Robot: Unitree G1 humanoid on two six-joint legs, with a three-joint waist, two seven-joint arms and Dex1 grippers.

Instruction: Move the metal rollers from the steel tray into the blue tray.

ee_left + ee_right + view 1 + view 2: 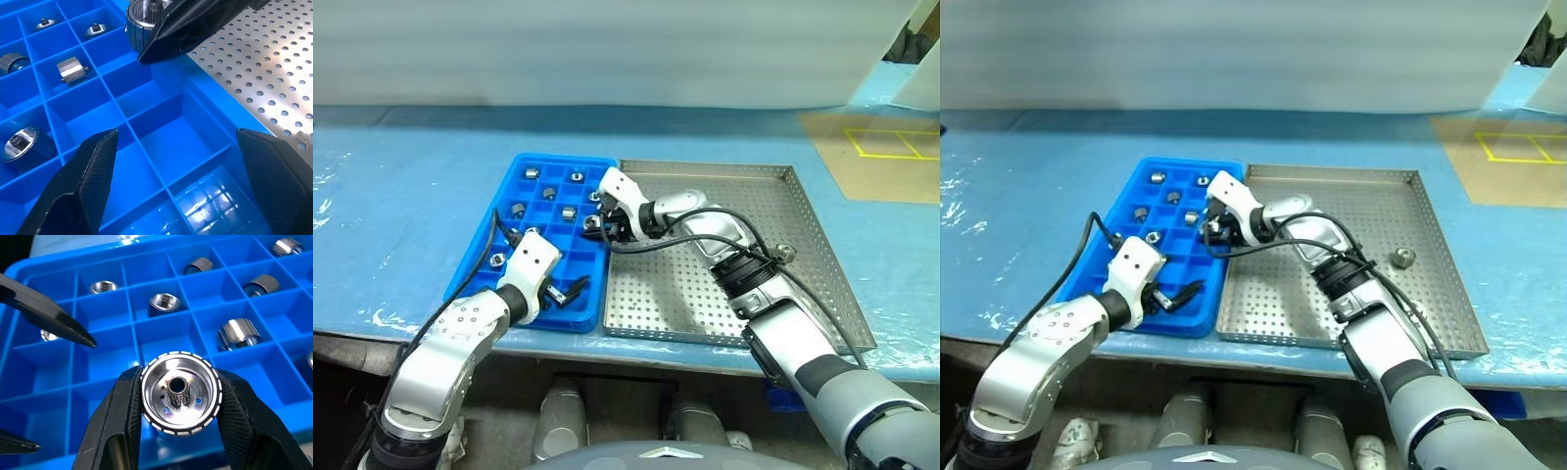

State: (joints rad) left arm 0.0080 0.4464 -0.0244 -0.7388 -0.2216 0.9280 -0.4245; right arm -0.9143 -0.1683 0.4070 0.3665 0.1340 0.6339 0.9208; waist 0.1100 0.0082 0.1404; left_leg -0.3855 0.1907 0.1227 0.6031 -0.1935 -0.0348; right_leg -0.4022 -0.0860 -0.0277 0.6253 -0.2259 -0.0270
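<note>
The right gripper (pixel 179 396) pinched a roller (pixel 179 392) above the blue tray (pixel 146 340); the left gripper's (pixel 176 186) fingers were spread.

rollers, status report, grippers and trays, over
Right gripper shut on a roller, over the blue tray. Left gripper open, empty, above the same tray. One roller left on the steel tray. Nothing blocking.

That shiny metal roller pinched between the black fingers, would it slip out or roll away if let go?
The round metal roller looks polished, so probably slippery, though its ribbed rim may help the right gripper hold it. Solid metal, likely heavy for its size. Being cylindrical it could roll, but the walled compartments of the blue plastic tray below should stop it.
</note>
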